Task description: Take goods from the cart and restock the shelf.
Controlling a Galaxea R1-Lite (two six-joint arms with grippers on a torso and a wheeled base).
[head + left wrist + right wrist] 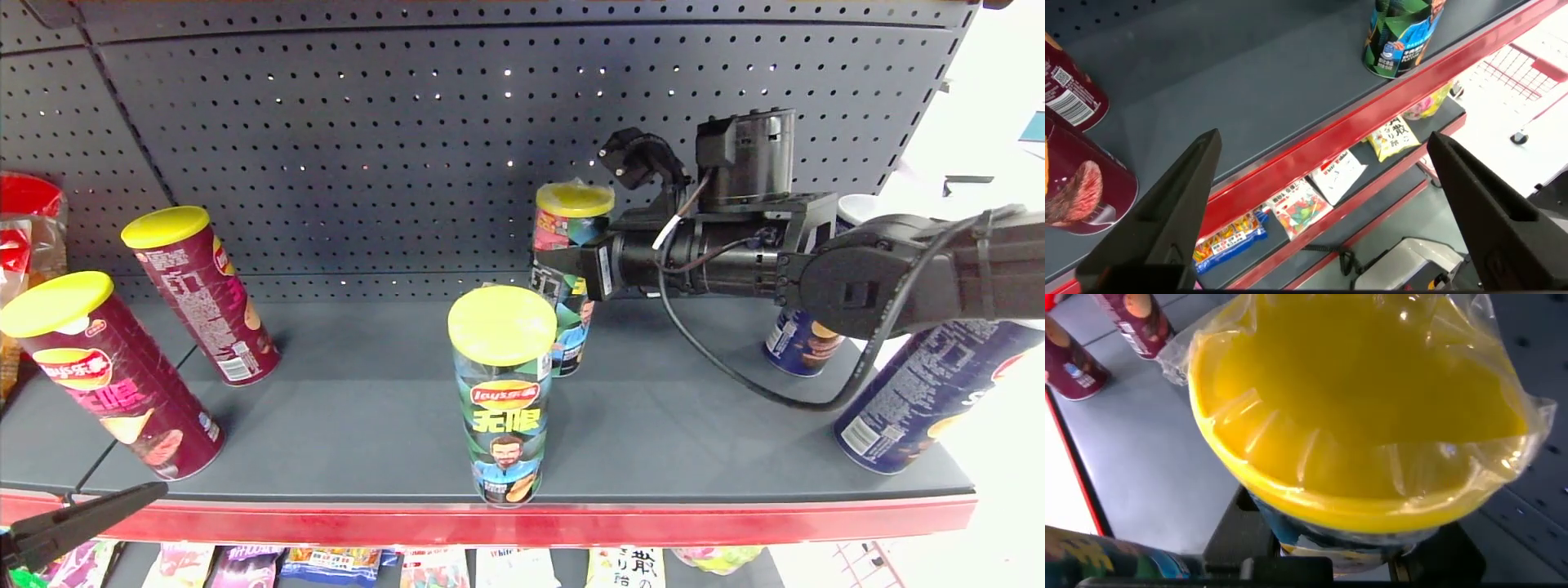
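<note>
A green chip can with a yellow lid [571, 237] stands upright at the back of the grey shelf [367, 408], and my right gripper [563, 269] is shut on its side from the right. In the right wrist view, the can's plastic-wrapped lid [1364, 416] sits just above the gripper [1339, 551]. A matching green can [502, 392] stands at the shelf's front edge, seen too in the left wrist view [1400, 37]. My left gripper [1327, 216] is open and holds nothing, low by the shelf's red front lip, with one fingertip [82, 514] at the lower left of the head view.
Two maroon cans [200, 294] [106, 376] lean at the shelf's left. Two blue cans [922, 392] [804, 335] stand at its right, under my right arm. Snack bags [1306, 204] fill the lower shelf. A red wire cart [1527, 61] is beyond the shelf's right end.
</note>
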